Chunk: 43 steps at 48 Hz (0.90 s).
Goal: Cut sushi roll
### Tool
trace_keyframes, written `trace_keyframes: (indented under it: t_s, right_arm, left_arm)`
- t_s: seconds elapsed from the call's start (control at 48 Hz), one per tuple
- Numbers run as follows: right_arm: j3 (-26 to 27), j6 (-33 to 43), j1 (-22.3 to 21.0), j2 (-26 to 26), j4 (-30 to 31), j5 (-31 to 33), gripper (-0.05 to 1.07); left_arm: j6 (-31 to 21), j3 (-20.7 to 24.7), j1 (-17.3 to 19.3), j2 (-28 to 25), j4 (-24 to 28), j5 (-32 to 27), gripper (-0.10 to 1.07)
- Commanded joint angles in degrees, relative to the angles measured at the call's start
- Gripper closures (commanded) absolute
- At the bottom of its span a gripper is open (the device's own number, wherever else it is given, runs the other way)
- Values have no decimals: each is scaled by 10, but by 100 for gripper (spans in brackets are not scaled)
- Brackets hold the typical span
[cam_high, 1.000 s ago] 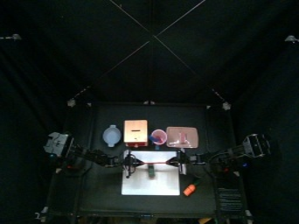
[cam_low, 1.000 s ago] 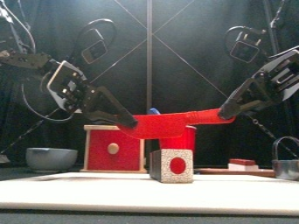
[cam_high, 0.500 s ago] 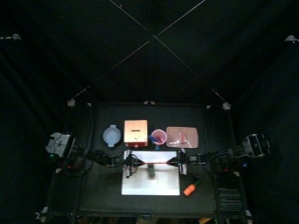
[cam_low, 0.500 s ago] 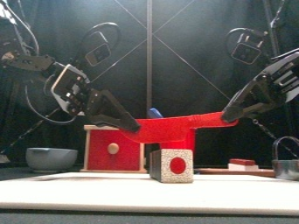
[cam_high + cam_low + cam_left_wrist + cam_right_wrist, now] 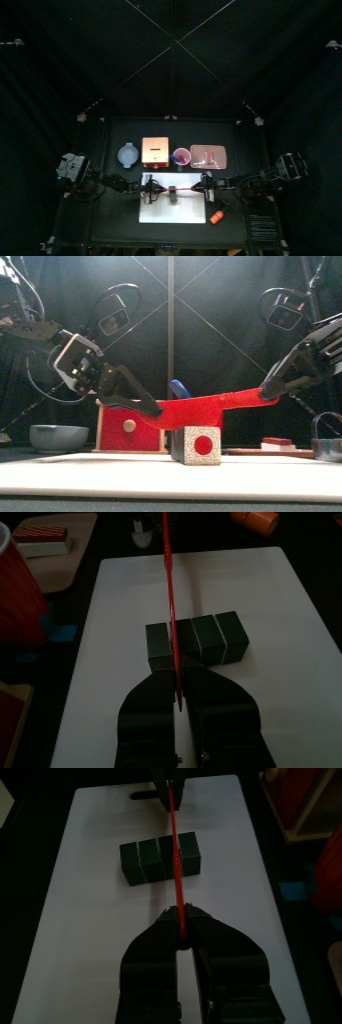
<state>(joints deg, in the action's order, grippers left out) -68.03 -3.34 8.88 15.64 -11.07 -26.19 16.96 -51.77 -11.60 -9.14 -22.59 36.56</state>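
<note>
Lying on the white board [image 5: 281,632] atop the desk [image 5: 120,215], the sushi roll [image 5: 198,640] looked uncut—the red cutter [image 5: 201,406] hung above it, each end clamped by the left hand [image 5: 178,702] and right hand [image 5: 187,943]—so slicing remained.

The thin flat red blade [image 5: 201,407] stretched between the two black grippers is coming down: against the front pictures of a moment ago it is hanging lower, its underside now just above the small dark block of sushi roll [image 5: 197,444]. The left gripper [image 5: 150,408], clamped on one end, is sinking and drawing in toward the middle, while the right gripper [image 5: 266,395], clamped on the other end, is dipping slightly. From above, the blade is crossing the white rectangular cutting board [image 5: 187,210] nearer its middle than before
</note>
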Motion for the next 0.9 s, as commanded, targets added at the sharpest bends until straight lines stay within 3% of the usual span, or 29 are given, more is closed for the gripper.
trace_keyframes:
  t_s: [0.0,0.875]
  right_arm:
    - [5,-2,1,5,3,-1,70]
    - [11,-5,-29,12,31,22,70]
  left_arm:
    - [2,0,2,5,-2,-1,60]
    - [4,2,4,6,-6,-3,60]
